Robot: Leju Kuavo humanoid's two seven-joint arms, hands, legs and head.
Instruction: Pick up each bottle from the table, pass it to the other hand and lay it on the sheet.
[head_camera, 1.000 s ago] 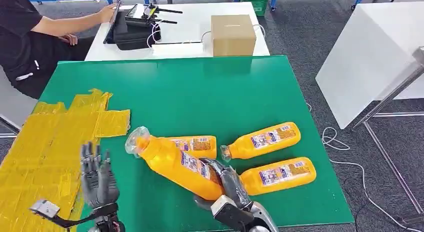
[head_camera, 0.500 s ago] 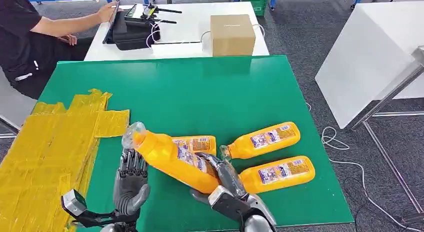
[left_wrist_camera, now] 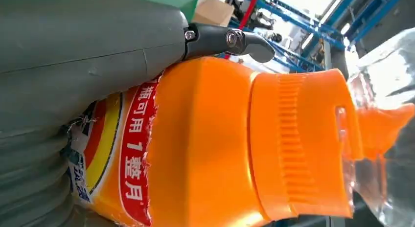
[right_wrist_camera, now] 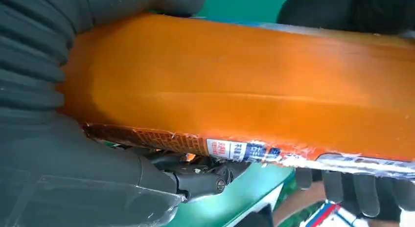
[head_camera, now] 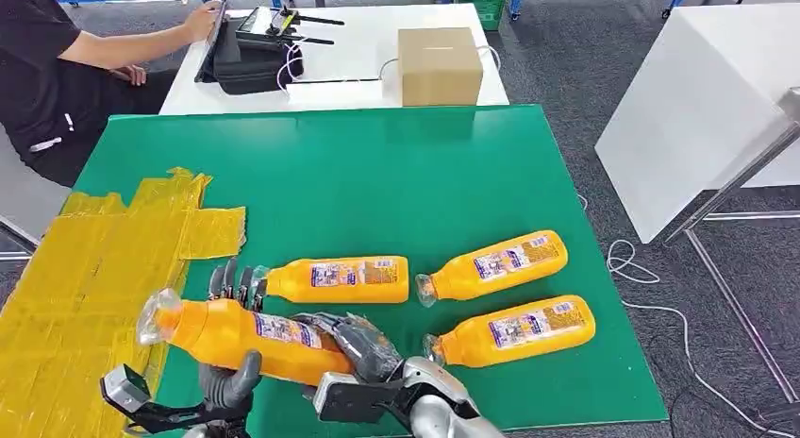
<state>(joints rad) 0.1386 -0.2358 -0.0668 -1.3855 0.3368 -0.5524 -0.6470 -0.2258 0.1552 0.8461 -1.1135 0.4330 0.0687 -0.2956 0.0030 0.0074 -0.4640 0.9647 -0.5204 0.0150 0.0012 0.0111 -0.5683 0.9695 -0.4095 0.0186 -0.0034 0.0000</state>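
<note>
Four orange bottles are in view. One bottle is held in the lower left of the head view, lying almost level, cap toward the yellow sheet. Both hands are on it: the right hand grips the base end, and the left hand cups its middle, fingers behind, thumb in front. Three bottles lie on the green table at lower centre and right.
</note>
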